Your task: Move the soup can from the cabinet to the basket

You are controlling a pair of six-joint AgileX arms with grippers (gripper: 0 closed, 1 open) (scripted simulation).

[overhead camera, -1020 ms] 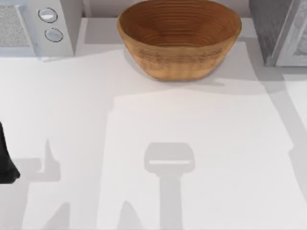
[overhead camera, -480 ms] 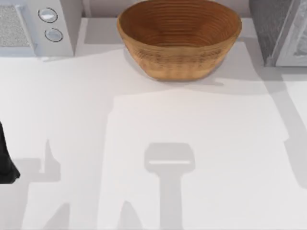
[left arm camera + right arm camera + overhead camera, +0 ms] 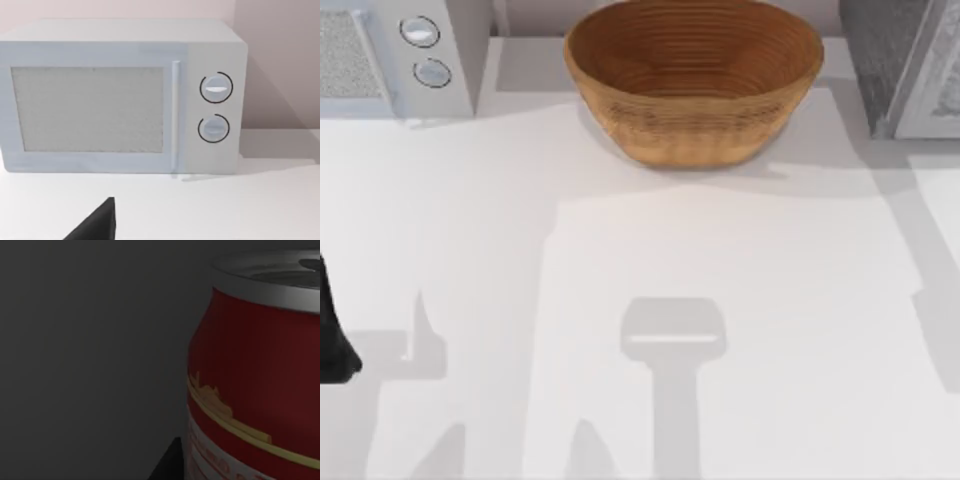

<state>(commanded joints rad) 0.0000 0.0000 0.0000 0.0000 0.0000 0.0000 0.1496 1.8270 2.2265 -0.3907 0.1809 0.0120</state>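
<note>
The soup can (image 3: 255, 375) stands very close in the right wrist view, with a red side, a gold band and a silver lid, inside a dark space. A dark part of my right gripper (image 3: 167, 465) shows right beside the can's base. In the top view the cabinet (image 3: 880, 60) sits at the back right, with a dark speckled top and a pale framed door. The tan woven basket (image 3: 693, 80) rests at the back centre, with nothing in it. My left gripper (image 3: 95, 225) stays parked at the table's left edge.
A white microwave (image 3: 430, 50) with two round knobs stands at the back left, and it also faces the left wrist camera as the microwave (image 3: 120, 95). The left arm (image 3: 335, 340) is a black shape at the left edge. Shadows cross the white tabletop (image 3: 740, 260).
The shadow at the table's right edge has shifted slightly. The basket, the microwave and the left arm have not moved.
</note>
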